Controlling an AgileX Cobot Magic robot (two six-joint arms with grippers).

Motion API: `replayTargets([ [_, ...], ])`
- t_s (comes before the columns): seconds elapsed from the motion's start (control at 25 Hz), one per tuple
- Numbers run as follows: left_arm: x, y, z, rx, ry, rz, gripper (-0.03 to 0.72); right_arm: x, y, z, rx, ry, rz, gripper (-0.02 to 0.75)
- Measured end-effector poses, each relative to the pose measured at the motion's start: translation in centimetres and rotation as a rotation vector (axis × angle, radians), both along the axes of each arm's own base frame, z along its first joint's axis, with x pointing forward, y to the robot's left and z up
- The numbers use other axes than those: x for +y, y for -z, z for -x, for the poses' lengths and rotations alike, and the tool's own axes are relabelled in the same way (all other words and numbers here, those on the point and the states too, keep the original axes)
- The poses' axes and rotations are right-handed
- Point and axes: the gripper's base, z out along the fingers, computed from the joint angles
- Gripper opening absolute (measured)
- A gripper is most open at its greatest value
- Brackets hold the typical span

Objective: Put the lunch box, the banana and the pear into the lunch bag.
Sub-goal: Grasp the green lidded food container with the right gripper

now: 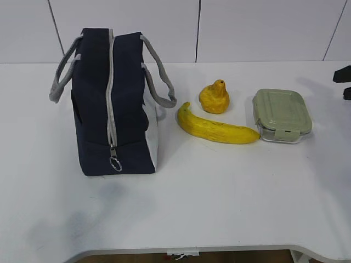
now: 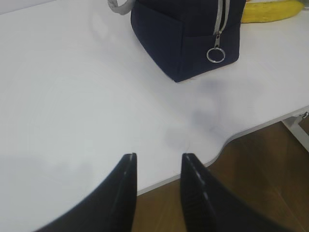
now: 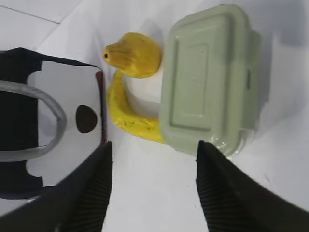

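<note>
The navy lunch bag (image 1: 112,104) stands at the table's left with its grey zipper run shut and the ring pull (image 1: 115,163) hanging at the front. To its right lie the pear (image 1: 214,97), the banana (image 1: 216,127) and the green-lidded lunch box (image 1: 281,115). My right gripper (image 3: 154,145) is open and empty above bare table, short of the lunch box (image 3: 207,77), banana (image 3: 128,118) and pear (image 3: 133,54). My left gripper (image 2: 158,157) hangs open over the table's front edge, well short of the bag (image 2: 188,38).
The white table (image 1: 219,208) has a curved front edge (image 2: 227,140) with brown floor beyond it. A dark part of the right arm (image 1: 344,76) shows at the far right. The bag's grey handles (image 1: 159,82) splay to both sides.
</note>
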Motion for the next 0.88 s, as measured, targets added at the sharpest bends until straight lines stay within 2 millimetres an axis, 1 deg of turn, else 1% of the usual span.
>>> replayTargets([
  [0.08,0.0,0.0,0.0,0.0,-0.001,0.001,0.235,-0.6,1.1,-0.9,-0.007,-0.024,-0.067,0.447],
  [0.2,0.0,0.0,0.0,0.003,-0.004,0.007,0.236,-1.7,2.9,-2.7,-0.002,-0.028,-0.095,0.447],
  [0.36,0.1,0.0,0.0,0.006,-0.025,0.015,0.239,-2.6,5.3,-4.1,0.031,-0.023,-0.118,0.438],
  [0.52,0.4,0.0,-0.1,0.012,-0.057,0.02,0.239,-3.0,6.2,-4.6,0.042,-0.021,-0.126,0.435],
  [0.8,0.5,0.0,-0.1,0.013,-0.073,0.024,0.239,-3.0,6.4,-4.6,0.048,-0.03,-0.115,0.435],
  [0.88,0.5,0.0,-0.1,0.013,-0.073,0.024,0.239,-3.1,6.8,-4.7,0.058,-0.032,-0.119,0.435],
])
